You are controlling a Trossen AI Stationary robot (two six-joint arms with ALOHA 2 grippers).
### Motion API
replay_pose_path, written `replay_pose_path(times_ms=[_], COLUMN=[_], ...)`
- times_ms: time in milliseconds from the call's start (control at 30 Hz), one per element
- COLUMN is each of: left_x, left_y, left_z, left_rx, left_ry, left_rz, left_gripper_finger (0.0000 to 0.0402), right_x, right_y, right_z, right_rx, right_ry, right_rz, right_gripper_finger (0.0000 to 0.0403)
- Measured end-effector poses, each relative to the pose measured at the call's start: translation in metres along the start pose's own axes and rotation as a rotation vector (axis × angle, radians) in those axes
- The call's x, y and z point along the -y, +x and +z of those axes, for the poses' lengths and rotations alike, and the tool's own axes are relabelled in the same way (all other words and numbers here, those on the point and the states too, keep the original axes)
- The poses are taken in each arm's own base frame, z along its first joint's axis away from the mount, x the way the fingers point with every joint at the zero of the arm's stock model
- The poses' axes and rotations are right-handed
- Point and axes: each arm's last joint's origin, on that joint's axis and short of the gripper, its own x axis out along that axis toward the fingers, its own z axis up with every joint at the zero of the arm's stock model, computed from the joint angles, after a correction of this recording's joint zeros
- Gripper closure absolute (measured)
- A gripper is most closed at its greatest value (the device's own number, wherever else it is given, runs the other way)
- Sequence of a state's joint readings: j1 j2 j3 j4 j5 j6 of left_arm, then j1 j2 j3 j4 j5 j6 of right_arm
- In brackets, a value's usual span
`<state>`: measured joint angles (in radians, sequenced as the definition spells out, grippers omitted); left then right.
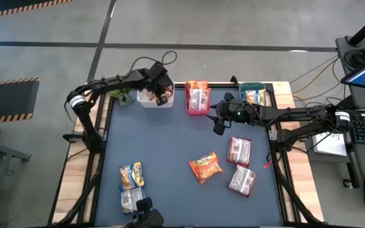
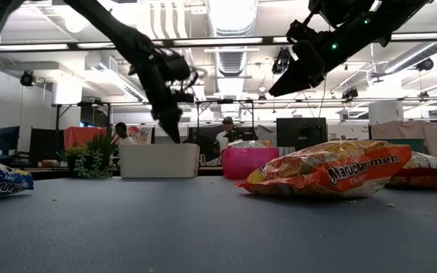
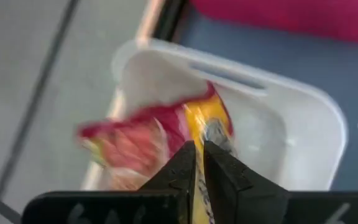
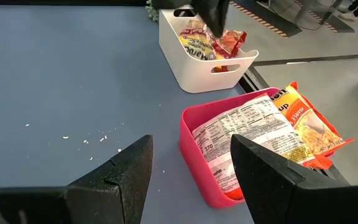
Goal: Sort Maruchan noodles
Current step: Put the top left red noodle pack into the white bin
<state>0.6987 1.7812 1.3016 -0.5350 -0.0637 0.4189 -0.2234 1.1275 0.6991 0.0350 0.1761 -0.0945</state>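
Note:
My left gripper (image 3: 199, 163) hangs over the white bin (image 1: 148, 99) at the table's far edge, shut on nothing, above a red-and-yellow noodle packet (image 3: 148, 134). My right gripper (image 1: 218, 121) is open in the air just near of the pink bin (image 1: 197, 109), touching nothing. An orange packet (image 4: 272, 130) leans in the pink bin. A blue-yellow packet (image 1: 255, 96) lies in the teal bin. An orange packet (image 1: 206, 168), two silvery-red packets (image 1: 239, 151) (image 1: 241, 180) and two blue-yellow packets (image 1: 132, 174) (image 1: 132, 199) lie flat on the table. My left gripper holds its two empty fingers together over the red-and-yellow packet's yellow edge (image 3: 197, 127), coming from above and pointing down into the white bin. The packet lies loose inside the bin; whether it rests on the bin's contents I cannot tell.
The white, pink and teal bins (image 1: 256, 87) stand in a row along the far edge, with a small green plant (image 1: 124, 98) left of the white bin. Bare blue mat (image 1: 163, 142) lies mid-table. People sit in the room beyond (image 2: 226, 133).

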Motion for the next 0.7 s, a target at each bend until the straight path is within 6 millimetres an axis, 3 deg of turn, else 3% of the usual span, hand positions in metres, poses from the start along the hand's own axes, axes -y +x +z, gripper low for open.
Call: replay_pose_path(times_ms=[167, 333, 533, 700], left_x=[-0.011, -0.024, -0.019, -0.006], left_y=[-0.01, 0.002, 0.024, 0.023], left_z=[0.0, -0.014, -0.025, -0.018], left_rx=[0.002, -0.097, -0.139, -0.075], left_ry=[-0.002, -0.074, -0.129, -0.011], left_rz=[0.13, 0.251, 0.199, 0.056], left_gripper_finger=[0.0399, 0.0401, 0.0401, 0.0402], right_x=[0.0, 0.0, 0.0, 0.0], right_y=[0.0, 0.0, 0.0, 0.0], right_z=[0.0, 0.0, 0.0, 0.0], right_rx=[0.0, -0.001, -0.001, -0.001], right_ry=[-0.002, -0.002, -0.002, -0.003], right_rz=[-0.007, -0.007, -0.007, -0.007], right_gripper_finger=[0.0197, 0.0197, 0.0197, 0.0197])
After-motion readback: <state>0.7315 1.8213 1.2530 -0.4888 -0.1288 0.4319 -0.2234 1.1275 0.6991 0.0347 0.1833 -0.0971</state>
